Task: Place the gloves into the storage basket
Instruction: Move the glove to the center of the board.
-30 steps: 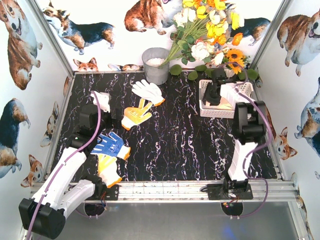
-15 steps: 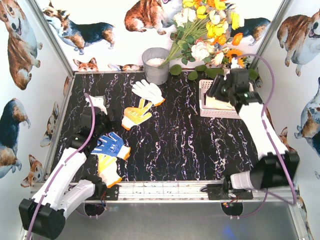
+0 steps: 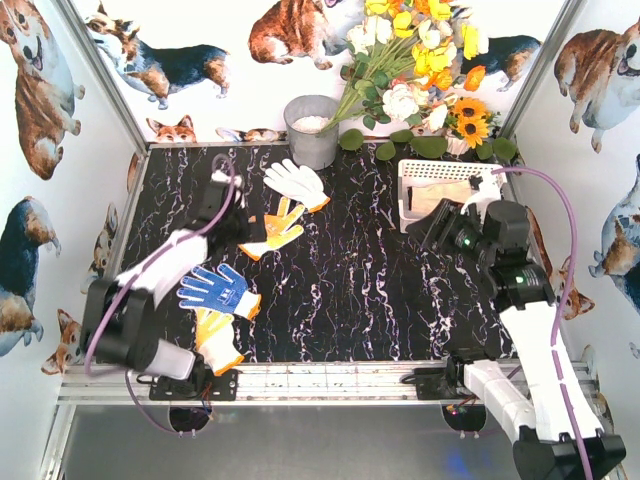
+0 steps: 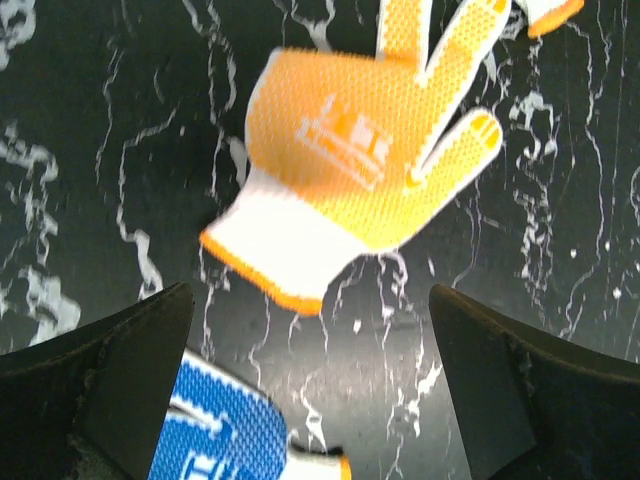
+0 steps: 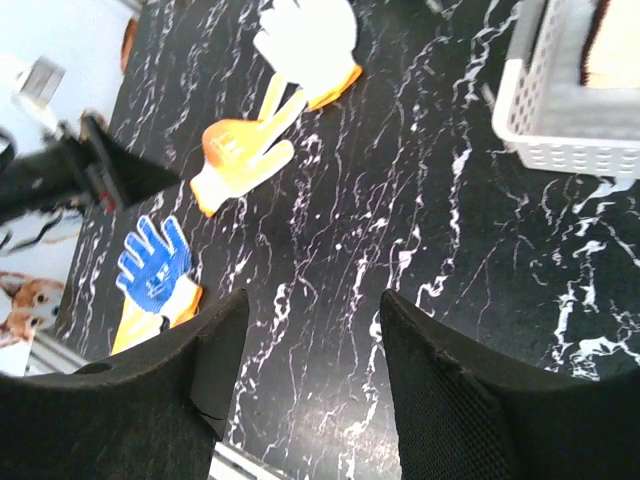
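the left gripper [image 4: 310,295] is spread wide with nothing between its fingers [image 4: 125,385]. in the left wrist view it looks down on the yellow-palmed glove [image 4: 360,165], which lies palm up on the black marble table [image 4: 90,170]; the glove's white cuff with orange trim points toward the gap between the fingers. whether any finger touches it cannot be told. the blue-palmed glove [image 4: 215,440] shows at the bottom edge, near the left finger.

the right gripper [image 5: 312,300] has its jaws parted and holds nothing; only bare table shows between them.

the left arm reaches diagonally from its near-left base toward the back left of the table, its wrist just left of the yellow-palmed glove. the right arm is folded at the near right, its forearm running forward and its wrist just in front of the storage basket [image 3: 430,170], gripper aimed left.

1 beige glove [image 3: 455,195] lies in the basket at the back right. 4 gloves lie on the table's left half: a white glove [image 3: 296,183], the yellow-palmed one, the blue-palmed one, and a second yellow glove [image 3: 217,340] partly under the blue one.
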Robot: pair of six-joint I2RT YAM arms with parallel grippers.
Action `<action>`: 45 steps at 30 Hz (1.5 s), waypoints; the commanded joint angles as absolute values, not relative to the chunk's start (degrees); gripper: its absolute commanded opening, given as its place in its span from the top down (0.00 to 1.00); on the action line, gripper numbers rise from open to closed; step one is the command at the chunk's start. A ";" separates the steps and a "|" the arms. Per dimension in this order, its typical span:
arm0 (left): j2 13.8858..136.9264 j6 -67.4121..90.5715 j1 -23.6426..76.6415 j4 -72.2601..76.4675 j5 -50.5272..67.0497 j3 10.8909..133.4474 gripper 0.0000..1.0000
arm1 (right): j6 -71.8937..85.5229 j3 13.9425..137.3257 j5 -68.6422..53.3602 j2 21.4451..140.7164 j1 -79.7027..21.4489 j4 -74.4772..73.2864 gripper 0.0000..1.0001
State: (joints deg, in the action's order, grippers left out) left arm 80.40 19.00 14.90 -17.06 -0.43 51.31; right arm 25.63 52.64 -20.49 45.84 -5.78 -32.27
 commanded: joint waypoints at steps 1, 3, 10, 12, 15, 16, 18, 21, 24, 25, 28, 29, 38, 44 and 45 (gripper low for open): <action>89.24 15.66 14.07 -13.77 0.72 58.68 0.05 | 27.11 50.79 -27.18 42.87 -5.89 -30.52 0.42; 93.58 14.85 13.85 -15.13 1.36 61.98 0.06 | 27.75 49.74 -28.07 41.51 -5.89 -30.47 0.42; 104.19 11.94 13.24 -18.28 1.05 70.27 0.08 | 30.10 46.15 -31.07 40.14 -5.89 -28.77 0.42; 105.68 11.86 12.38 -18.11 1.48 71.07 0.08 | 30.95 44.92 -31.75 40.08 -5.89 -27.72 0.42; 108.00 11.32 11.49 -17.98 3.28 71.93 0.10 | 30.88 44.00 -31.64 40.08 -5.89 -27.51 0.42; 108.74 11.15 11.36 -18.13 4.18 72.38 0.11 | 30.67 43.95 -31.64 40.08 -5.89 -27.77 0.42; 109.89 10.91 11.21 -17.75 6.06 72.87 0.17 | 30.35 43.88 -31.43 39.96 -5.89 -28.56 0.42; 110.81 11.66 11.16 -18.08 7.97 73.72 0.31 | 30.44 43.32 -30.89 39.52 -5.89 -29.06 0.42; 109.78 14.19 11.21 -16.21 10.08 72.04 0.51 | 30.90 42.62 -30.28 39.29 -5.89 -29.21 0.42; 109.07 15.19 11.17 -14.99 11.13 70.94 0.58 | 31.12 42.48 -30.05 39.29 -5.89 -29.26 0.42; 107.13 18.28 11.16 -12.85 13.63 67.63 0.82 | 31.90 42.36 -29.58 39.60 -5.89 -28.99 0.42; 106.20 19.64 11.16 -12.22 14.29 66.20 0.87 | 32.12 42.25 -29.53 39.76 -5.89 -28.69 0.42; 90.65 42.90 19.79 3.98 12.31 45.26 0.92 | 37.95 37.70 -29.49 43.52 -9.39 -19.87 0.43; 85.88 56.37 33.51 13.71 6.73 35.38 0.75 | 41.97 35.16 -23.41 47.18 -17.28 -15.81 0.43; 85.21 57.19 34.93 14.16 6.16 34.50 0.72 | 42.59 34.94 -22.76 47.91 -17.90 -15.49 0.43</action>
